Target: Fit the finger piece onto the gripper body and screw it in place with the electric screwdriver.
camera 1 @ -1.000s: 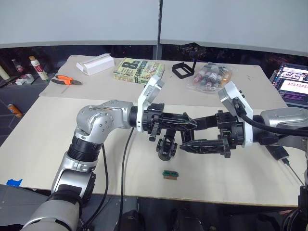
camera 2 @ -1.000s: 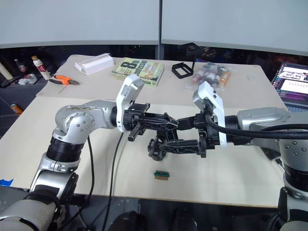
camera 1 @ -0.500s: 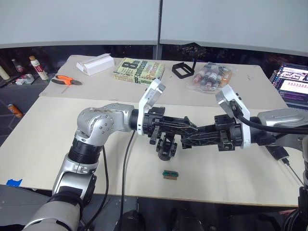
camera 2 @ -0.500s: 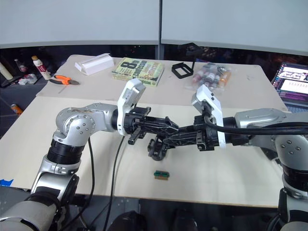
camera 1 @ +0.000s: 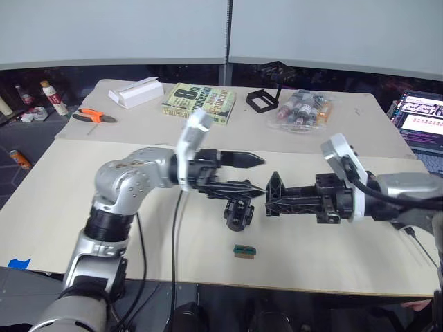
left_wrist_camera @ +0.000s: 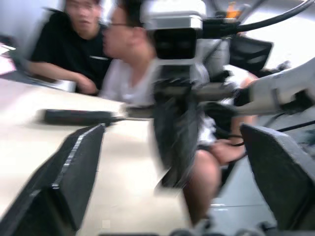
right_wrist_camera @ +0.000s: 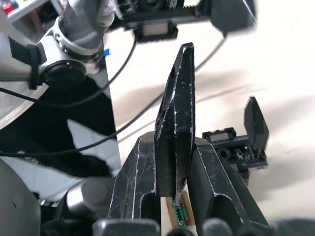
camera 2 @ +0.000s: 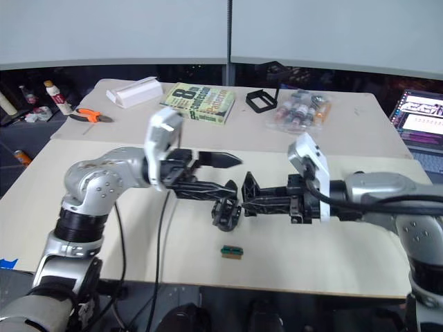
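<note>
Slim black tapered plastic finger piece (right_wrist_camera: 176,132): clamped in right hand (camera 1: 277,201), just beside small black gripper body (camera 1: 238,213) on beige worktop (camera 1: 62,187). Left hand (camera 1: 252,173), fingers apart, has let go and pulled back; handover done, fitting next.

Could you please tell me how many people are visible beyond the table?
2. A person in a black shirt sits at the edge of the table, with an arm resting on it. A person in a light shirt sits right beside them. Others may be hidden.
</note>
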